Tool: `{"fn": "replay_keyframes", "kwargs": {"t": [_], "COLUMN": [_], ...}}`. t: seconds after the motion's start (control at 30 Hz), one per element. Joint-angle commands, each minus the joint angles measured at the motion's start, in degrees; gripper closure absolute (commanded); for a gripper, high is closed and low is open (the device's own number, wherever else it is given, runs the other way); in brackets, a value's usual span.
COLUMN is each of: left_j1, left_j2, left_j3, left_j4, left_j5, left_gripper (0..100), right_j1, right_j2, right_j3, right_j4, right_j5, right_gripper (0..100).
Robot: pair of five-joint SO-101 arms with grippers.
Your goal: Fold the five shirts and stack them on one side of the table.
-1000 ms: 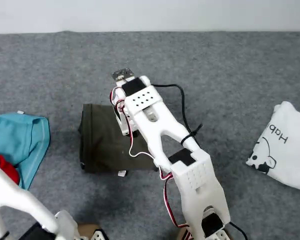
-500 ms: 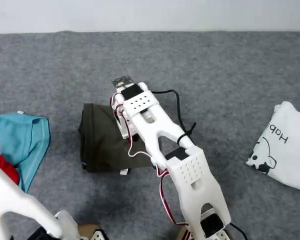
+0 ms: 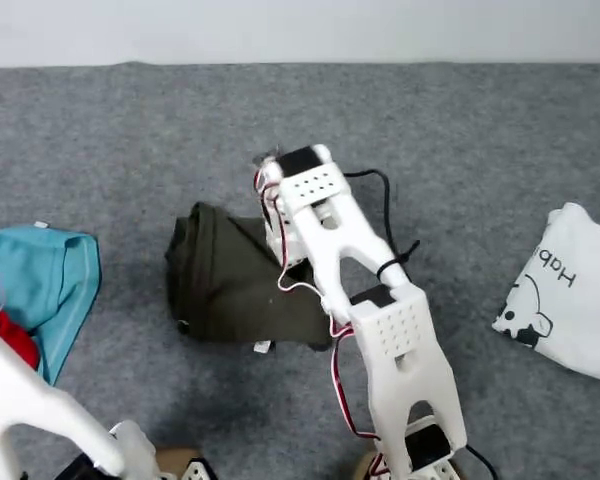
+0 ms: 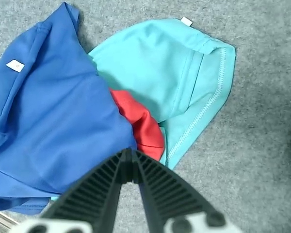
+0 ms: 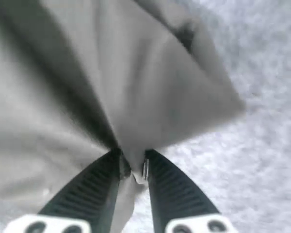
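Nearest the near-left corner of the grey felt-covered table (image 3: 460, 130), the left gripper (image 4: 131, 158) is hanging over a loose pile. Its jaws are pressing together with nothing between them. Below it, a small red shirt (image 4: 143, 131) is peeking out between a royal-blue knit shirt (image 4: 48, 111) and a crumpled turquoise shirt with stitched hems (image 4: 179, 68), all bunching up against the left edge.

Further in, around the middle of the table, the right gripper (image 5: 133, 167) is pinching a bunched ridge of the dark olive cotton shirt (image 3: 225, 285), with its jaws clamping on the fabric at the side facing the right edge. The rest of the cloth is lying rumpled on the felt. Over at the right edge, a folded white shirt with a black print (image 3: 570, 290) is sitting well apart from everything.

Handling-wise, I'm guessing this thing is light and totally floppy, so one pinch is only going to drag it into a wad, and the felt is probably grabbing at it too. I'd be taking hold at a hem or corner where the layers are doubling up, since a mid-panel pinch is likely catching just the top layer.
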Motion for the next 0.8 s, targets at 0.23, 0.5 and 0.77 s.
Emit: {"fn": "replay_keyframes", "kwargs": {"t": [0.23,0.5,0.77], "left_j1": [0.62,0.62,0.53], "left_j2": [-1.67,-1.67,-1.76], "left_j3": [-0.22,-0.22,-0.22], "left_j4": [-0.44,0.53,2.73], "left_j5": [0.44,0.53,0.53], "left_gripper": [99,99,99], "right_j1": [6.02,9.98,6.55], "right_j2": [-24.04,-18.15,-5.67], "right_j3": [11.69,11.34,-1.14], "right_j4": [2.33,-9.36,-27.38], "right_j5": [22.15,47.47,54.77], "right_gripper": [98.9,98.9,98.9]}}
